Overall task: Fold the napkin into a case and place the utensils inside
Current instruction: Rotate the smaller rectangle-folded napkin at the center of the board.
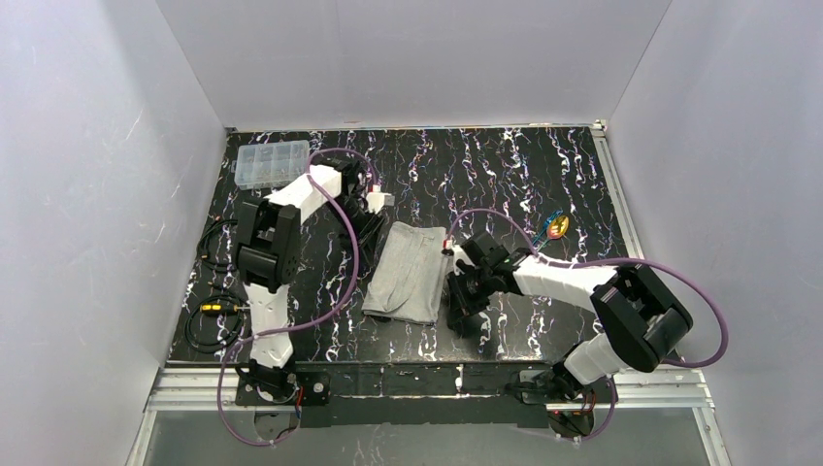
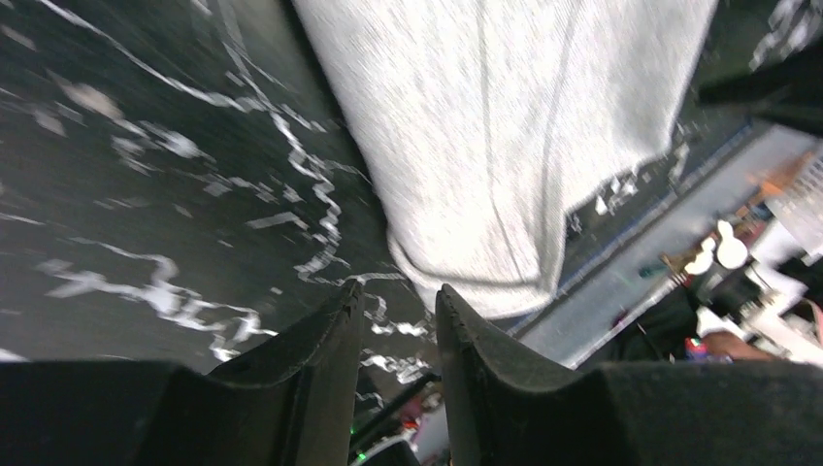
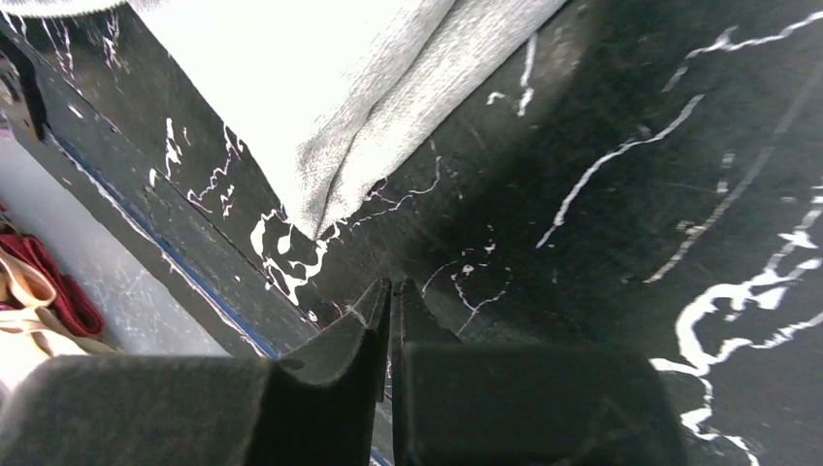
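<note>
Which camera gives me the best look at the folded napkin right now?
Top external: the whole napkin shows, folded into a long rectangle with its outline clear. The left wrist view catches only one rounded end, blurred; the right wrist view only a corner.

Left arm (image 1: 309,191) and right arm (image 1: 563,282) are built of white links and black joints; purple cables (image 1: 355,254) are attached; black tool fingers (image 2: 320,369) are noted.

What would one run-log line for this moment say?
napkin folded flat | left gripper open, empty | right gripper shut, empty | utensils outside napkin
</note>
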You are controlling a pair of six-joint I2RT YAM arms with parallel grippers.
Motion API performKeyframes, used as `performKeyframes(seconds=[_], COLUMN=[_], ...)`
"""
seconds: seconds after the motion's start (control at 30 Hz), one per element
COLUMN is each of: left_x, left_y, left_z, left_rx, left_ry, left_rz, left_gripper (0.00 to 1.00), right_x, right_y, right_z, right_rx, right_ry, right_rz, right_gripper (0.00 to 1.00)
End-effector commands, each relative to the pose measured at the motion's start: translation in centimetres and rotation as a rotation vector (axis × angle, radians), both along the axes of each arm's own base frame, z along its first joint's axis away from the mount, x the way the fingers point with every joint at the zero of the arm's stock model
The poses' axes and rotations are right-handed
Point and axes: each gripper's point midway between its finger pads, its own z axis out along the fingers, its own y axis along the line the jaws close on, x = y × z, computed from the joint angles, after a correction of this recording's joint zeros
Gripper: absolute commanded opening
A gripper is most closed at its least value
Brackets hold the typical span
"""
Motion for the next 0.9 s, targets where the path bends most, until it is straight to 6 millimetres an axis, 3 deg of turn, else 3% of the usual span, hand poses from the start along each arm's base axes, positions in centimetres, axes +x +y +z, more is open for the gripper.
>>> performKeyframes(seconds=[0.0,0.2,0.4,0.63,0.87], left_x=[6.0,9.0,9.9,11.6,13.2], left_y=[0.0,-1.0,-2.8,-6.1,-10.1], left_z=[-0.9,-2.5,-4.0,-4.1,-1.1], left_rx=[0.073,0.092,0.082,0.006,-0.166], left_ry=[-0.172,-0.161,-0.127,-0.120,-0.168], left_rz=[0.039,0.071,0.062,0.051,-0.004], left_gripper=[0.31,0.31,0.30,0.29,0.29], right_x=[-0.1,-0.3,-0.5,-0.2,1.9], right_y=[0.7,1.1,2.3,6.6,12.1], right_z=[-0.3,-1.1,-1.8,-1.9,-1.9], right_rx=[-0.001,0.005,0.028,0.123,0.143], right_ry=[-0.042,-0.075,-0.120,-0.185,-0.276], right_rz=[0.002,0.011,0.052,0.123,0.207], right_gripper=[0.13,0.13,0.14,0.18,0.24])
